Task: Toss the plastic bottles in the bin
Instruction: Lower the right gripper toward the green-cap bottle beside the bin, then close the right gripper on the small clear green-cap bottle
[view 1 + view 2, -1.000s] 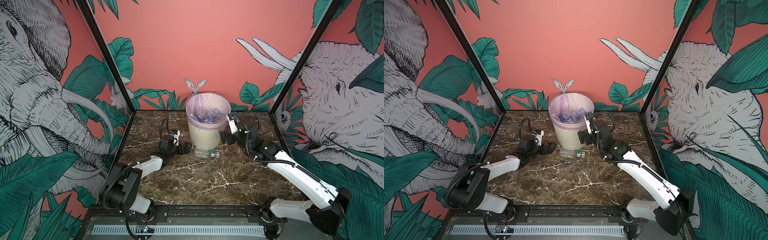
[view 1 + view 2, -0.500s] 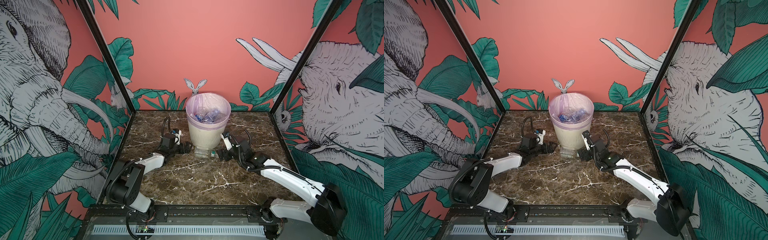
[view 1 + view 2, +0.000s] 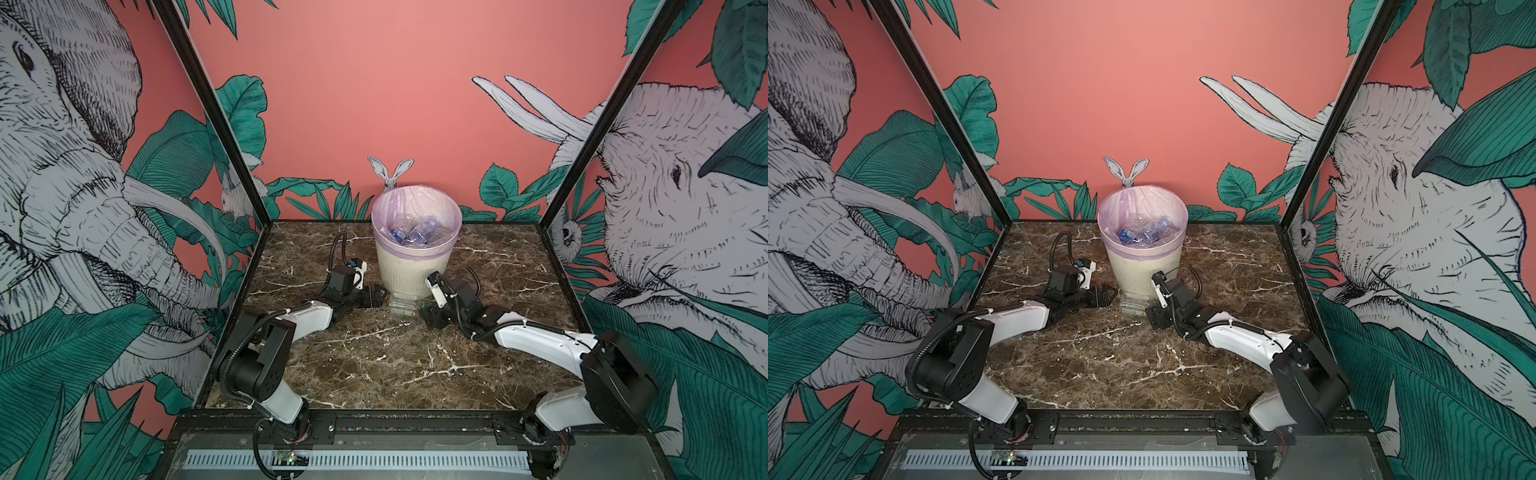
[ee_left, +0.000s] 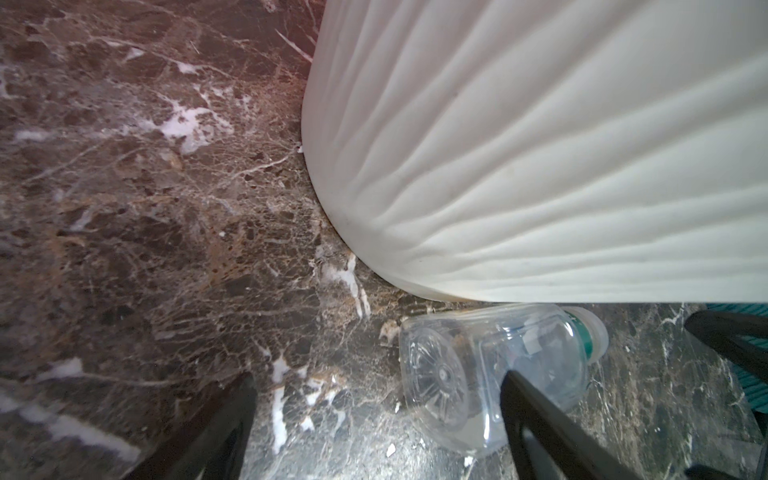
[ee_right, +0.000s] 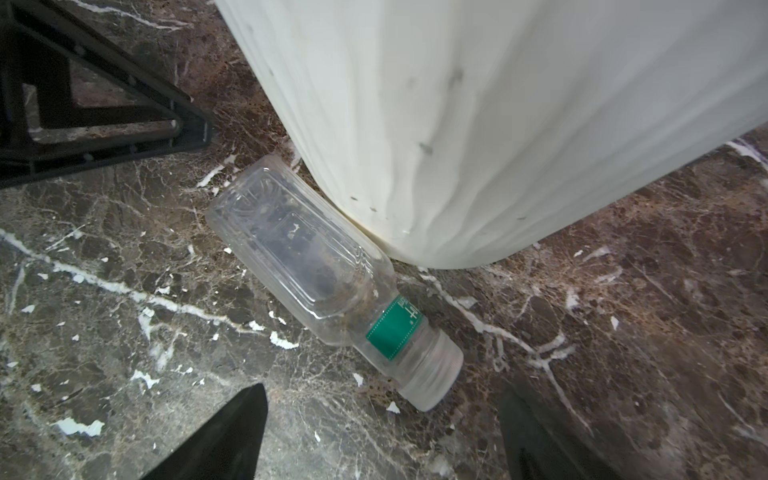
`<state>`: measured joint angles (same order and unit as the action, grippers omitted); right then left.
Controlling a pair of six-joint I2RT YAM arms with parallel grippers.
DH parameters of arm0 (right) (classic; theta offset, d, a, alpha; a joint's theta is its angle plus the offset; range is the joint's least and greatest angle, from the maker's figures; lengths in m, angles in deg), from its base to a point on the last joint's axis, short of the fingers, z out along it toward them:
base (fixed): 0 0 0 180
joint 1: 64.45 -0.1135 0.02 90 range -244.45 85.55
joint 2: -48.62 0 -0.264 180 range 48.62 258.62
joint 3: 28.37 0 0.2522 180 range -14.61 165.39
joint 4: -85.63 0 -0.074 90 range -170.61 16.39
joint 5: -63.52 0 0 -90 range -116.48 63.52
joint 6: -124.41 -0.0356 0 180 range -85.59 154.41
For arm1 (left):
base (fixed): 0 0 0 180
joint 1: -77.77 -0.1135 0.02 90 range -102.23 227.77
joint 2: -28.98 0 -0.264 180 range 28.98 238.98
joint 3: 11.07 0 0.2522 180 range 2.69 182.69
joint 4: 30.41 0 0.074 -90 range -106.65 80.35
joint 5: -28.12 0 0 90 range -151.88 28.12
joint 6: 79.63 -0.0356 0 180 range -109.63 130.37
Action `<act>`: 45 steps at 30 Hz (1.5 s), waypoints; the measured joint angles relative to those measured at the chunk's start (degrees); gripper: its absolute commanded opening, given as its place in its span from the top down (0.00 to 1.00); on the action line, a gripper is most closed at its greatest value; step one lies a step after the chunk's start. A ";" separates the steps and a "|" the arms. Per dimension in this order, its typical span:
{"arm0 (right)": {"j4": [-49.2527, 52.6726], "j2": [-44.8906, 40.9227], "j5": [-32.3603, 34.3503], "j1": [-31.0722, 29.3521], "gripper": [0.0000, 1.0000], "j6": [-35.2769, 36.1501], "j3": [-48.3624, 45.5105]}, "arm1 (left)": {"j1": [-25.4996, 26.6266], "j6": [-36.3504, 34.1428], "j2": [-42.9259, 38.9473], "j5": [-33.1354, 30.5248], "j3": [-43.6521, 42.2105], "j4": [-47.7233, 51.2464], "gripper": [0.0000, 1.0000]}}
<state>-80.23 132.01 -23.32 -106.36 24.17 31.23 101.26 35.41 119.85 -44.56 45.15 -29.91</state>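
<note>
The left jaws stand apart and grip nothing: in the left wrist view their two dark fingers (image 4: pixel 540 432) are spread wide, and the one nearer the bin crosses in front of the base of the last bottle (image 4: pixel 490 370) without closing on it. The right jaws are likewise open and empty. Their fingers (image 5: pixel 224 436) sit on either side of the bench ahead of them, with the bottle's cap (image 5: pixel 432 378) just beyond the tips and roughly between them. That bottle (image 5: pixel 324 270) is clear, with a green band at the neck, and lies on its side on the bench (image 3: pixel 374 365), its flank touching the foot of the bin (image 3: pixel 415 266). In both top views the two arms come at it from opposite sides, both low to the bench. Further out, the bin (image 3: pixel 1142 270) stands upright at the back of the bench with its lilac liner over the rim. A heap of bottles (image 3: pixel 1142 237) already lies inside it, several with blue labels; I cannot count them. No other loose bottle shows on the bench in either top view, so the task looks nearly done. What remains is to grip this one bottle, lift it above the rim and drop it in.
</note>
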 measured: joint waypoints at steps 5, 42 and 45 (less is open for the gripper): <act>-1.55 3.06 -1.27 0.00 0.09 -0.11 0.00 | 0.00 -0.42 1.14 -0.46 1.11 1.64 0.08; -1.75 -2.05 -3.08 -2.36 0.02 0.46 -1.25 | 1.42 -2.36 8.02 -0.37 7.34 10.45 0.07; -2.47 0.20 -3.37 -0.50 0.01 0.68 -1.40 | 1.51 -2.43 8.02 -0.37 7.34 10.47 0.08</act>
<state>-82.70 132.21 -26.69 -106.87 24.84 29.83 102.77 32.98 127.88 -44.93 52.49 -19.44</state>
